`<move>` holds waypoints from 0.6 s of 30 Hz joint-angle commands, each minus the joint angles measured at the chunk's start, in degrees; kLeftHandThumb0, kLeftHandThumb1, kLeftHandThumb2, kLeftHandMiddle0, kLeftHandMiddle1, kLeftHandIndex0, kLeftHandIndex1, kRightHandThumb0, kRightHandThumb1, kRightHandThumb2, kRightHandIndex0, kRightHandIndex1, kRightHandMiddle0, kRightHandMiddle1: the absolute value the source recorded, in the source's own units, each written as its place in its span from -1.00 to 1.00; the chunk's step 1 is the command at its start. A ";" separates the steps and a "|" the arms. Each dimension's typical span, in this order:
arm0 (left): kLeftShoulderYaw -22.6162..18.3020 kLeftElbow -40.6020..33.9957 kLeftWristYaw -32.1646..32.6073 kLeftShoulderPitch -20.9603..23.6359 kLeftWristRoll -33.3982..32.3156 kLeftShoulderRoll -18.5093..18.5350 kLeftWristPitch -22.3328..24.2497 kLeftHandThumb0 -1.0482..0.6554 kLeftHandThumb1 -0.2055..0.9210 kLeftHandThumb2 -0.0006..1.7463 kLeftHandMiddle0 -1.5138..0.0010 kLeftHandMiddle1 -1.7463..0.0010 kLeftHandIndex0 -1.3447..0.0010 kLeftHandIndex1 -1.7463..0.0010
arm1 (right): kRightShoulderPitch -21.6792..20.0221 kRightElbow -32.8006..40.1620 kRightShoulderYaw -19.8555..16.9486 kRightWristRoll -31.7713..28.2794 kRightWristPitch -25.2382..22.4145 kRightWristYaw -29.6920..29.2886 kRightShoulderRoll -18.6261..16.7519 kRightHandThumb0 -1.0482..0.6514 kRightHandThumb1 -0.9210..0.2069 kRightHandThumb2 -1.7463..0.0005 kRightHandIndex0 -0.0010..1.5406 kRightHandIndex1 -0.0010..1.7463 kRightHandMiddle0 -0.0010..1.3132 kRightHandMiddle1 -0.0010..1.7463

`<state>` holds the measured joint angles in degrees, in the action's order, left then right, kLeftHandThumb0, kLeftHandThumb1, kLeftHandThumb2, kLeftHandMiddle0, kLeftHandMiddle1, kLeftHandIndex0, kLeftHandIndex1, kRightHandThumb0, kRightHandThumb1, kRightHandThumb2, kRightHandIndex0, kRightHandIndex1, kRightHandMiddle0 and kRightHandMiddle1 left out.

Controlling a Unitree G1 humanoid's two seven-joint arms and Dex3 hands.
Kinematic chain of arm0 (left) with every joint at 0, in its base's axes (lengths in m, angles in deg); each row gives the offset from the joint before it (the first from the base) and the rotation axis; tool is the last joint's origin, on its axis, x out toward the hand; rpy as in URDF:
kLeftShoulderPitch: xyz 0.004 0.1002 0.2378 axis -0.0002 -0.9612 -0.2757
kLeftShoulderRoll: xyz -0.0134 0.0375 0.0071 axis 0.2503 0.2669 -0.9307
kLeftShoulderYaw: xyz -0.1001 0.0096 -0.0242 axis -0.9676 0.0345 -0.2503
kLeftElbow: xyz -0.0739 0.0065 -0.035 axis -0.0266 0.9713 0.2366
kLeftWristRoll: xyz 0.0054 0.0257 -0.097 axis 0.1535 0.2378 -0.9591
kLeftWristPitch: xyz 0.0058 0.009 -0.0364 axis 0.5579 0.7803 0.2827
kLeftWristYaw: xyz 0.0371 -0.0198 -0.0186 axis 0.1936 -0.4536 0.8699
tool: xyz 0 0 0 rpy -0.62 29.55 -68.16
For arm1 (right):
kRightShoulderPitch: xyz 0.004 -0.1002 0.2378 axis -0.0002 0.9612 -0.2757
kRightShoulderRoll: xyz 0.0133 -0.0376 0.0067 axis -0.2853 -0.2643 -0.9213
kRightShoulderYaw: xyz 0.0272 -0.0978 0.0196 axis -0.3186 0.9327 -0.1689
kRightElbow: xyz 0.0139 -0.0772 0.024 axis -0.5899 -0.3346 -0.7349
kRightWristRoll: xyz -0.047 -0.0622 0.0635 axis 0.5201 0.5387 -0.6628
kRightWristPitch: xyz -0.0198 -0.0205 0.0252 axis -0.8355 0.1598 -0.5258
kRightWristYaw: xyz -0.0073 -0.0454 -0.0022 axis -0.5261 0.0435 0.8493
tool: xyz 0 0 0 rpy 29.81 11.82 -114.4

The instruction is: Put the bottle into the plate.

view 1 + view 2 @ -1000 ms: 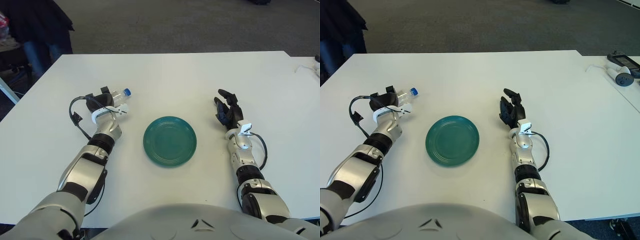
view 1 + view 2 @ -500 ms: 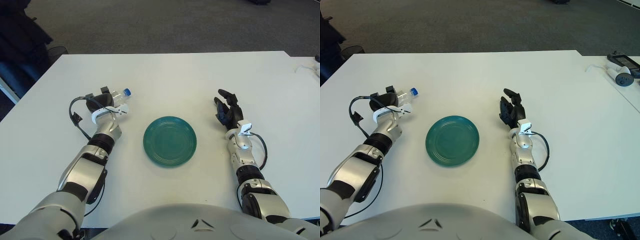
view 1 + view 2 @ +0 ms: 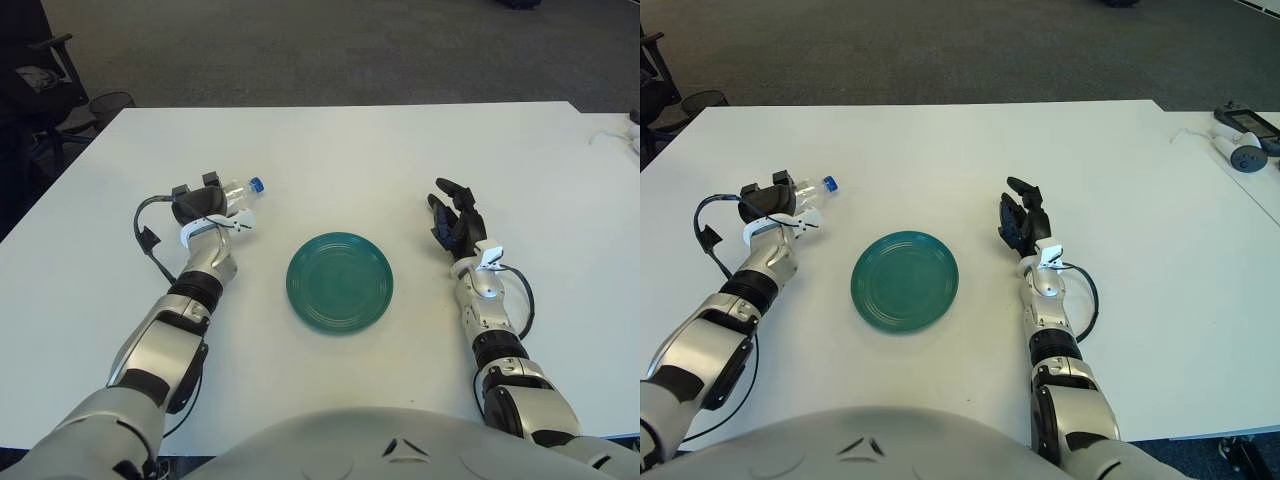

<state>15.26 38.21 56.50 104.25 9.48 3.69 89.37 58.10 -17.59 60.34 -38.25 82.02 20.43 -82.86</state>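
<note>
A white surface (image 3: 330, 150) is seen from above, with a green plate (image 3: 340, 282) at its middle. To the left of the plate, well apart from it, a small clear bottle (image 3: 236, 191) with a blue cap is clasped by the left robot hand (image 3: 200, 205). The dark fingers are wrapped round the bottle's body, and the capped neck sticks out toward the upper right. Whether the bottle is resting on the surface or raised just off it cannot be told.

The bottle is judged to be thin plastic: light, smooth, a little slippery, and likely to dent if squeezed hard. It looks mostly empty, though this is hard to make out. The body is the sensible place for a hold, as it is held now; the neck would be too narrow for three fingers.

The plate is shallow with a low rim, and nothing is lying in it. A round bottle laid on its side there could roll, so it is best set down gently at the centre.

The right robot hand (image 3: 455, 222) is shown to the right of the plate, its fingers loosely spread and nothing held.
</note>
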 commanded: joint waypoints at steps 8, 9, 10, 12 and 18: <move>-2.44 -13.95 1.87 -7.10 -5.41 2.21 -10.77 0.17 -0.45 0.70 -0.08 -0.71 0.06 -0.99 | 6.46 -8.16 -0.38 -0.23 -7.86 -0.57 -0.72 -0.43 -0.93 0.30 -0.45 -0.98 -1.00 -0.12; -3.02 -15.85 2.33 -7.48 -6.36 2.44 -13.18 0.19 -0.52 0.78 -0.09 -0.81 0.05 -0.99 | 6.37 -8.29 -0.43 -0.27 -7.86 -0.54 -0.66 -0.43 -0.93 0.30 -0.45 -0.98 -1.00 -0.12; -3.43 -17.17 2.61 -7.75 -7.01 2.60 -14.87 0.19 -0.56 0.82 -0.10 -0.83 0.03 -0.99 | 6.30 -8.39 -0.46 -0.29 -7.86 -0.52 -0.62 -0.43 -0.93 0.30 -0.45 -0.98 -1.00 -0.12; -4.57 -21.87 2.22 -8.87 -9.14 2.72 -18.85 0.21 -0.66 0.90 -0.14 -0.88 0.00 -1.00 | 6.25 -8.51 -0.51 -0.33 -7.84 -0.46 -0.55 -0.43 -0.92 0.30 -0.44 -0.98 -1.00 -0.11; -7.57 -26.56 1.32 -10.93 -16.11 1.01 -28.68 0.22 -0.70 0.95 -0.16 -0.93 0.01 -1.00 | 6.13 -8.91 -0.62 -0.39 -7.67 -0.19 -0.30 -0.43 -0.91 0.30 -0.44 -0.98 -1.00 -0.12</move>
<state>10.01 14.16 57.47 94.06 -3.18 4.76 66.09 57.46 -18.08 60.17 -38.24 82.06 20.47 -82.50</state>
